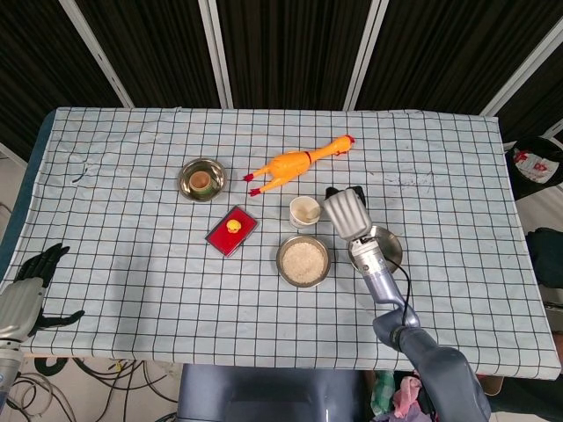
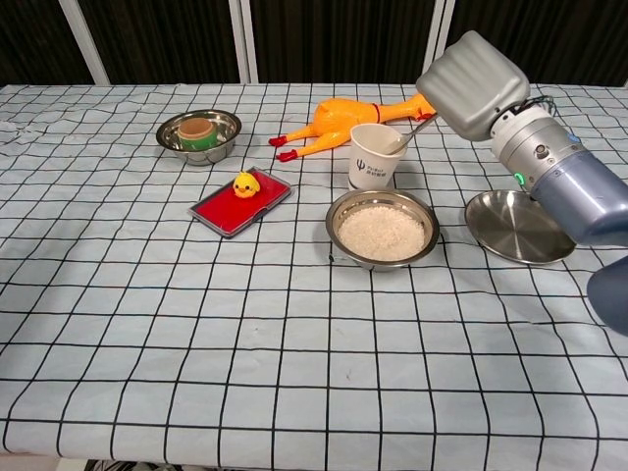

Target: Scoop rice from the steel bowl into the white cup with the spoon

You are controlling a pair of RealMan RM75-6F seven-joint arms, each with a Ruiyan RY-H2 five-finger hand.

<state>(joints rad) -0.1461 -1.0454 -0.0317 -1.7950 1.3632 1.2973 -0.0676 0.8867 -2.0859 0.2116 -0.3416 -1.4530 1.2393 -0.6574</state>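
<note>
The white cup (image 2: 372,159) (image 1: 305,211) stands just behind the steel bowl of rice (image 2: 383,228) (image 1: 303,260) and leans slightly. My right hand (image 2: 471,83) (image 1: 345,214) hovers to the right of the cup and holds the spoon (image 2: 412,131) by its handle. The spoon slants down with its bowl end inside the cup. The fingers are hidden behind the back of the hand. My left hand (image 1: 32,280) hangs off the table's near left corner, fingers apart and holding nothing.
An empty steel plate (image 2: 518,226) lies under my right forearm. A yellow rubber chicken (image 2: 343,116) lies behind the cup. A red tray with a small duck (image 2: 240,201) and a steel bowl holding a small cup (image 2: 199,133) are to the left.
</note>
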